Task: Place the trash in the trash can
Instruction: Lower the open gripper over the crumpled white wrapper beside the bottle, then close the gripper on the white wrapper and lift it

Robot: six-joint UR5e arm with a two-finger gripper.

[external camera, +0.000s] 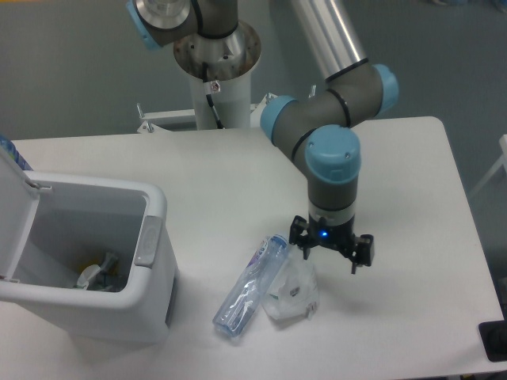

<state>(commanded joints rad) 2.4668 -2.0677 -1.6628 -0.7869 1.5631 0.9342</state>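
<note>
A flattened clear plastic bottle (249, 286) with a blue cap lies slanted on the white table near the front. Beside it on the right lies a crumpled clear wrapper (291, 292) with green marks. My gripper (330, 255) hangs open just above and to the right of the wrapper, its fingers spread wide with nothing between them. The white trash can (87, 257) stands at the left with its lid swung up, and some rubbish shows inside at the bottom.
The arm's base column (215, 67) rises at the back of the table (238, 174). A dark object (493, 340) sits at the front right corner. The table's right edge runs well away from the gripper's side.
</note>
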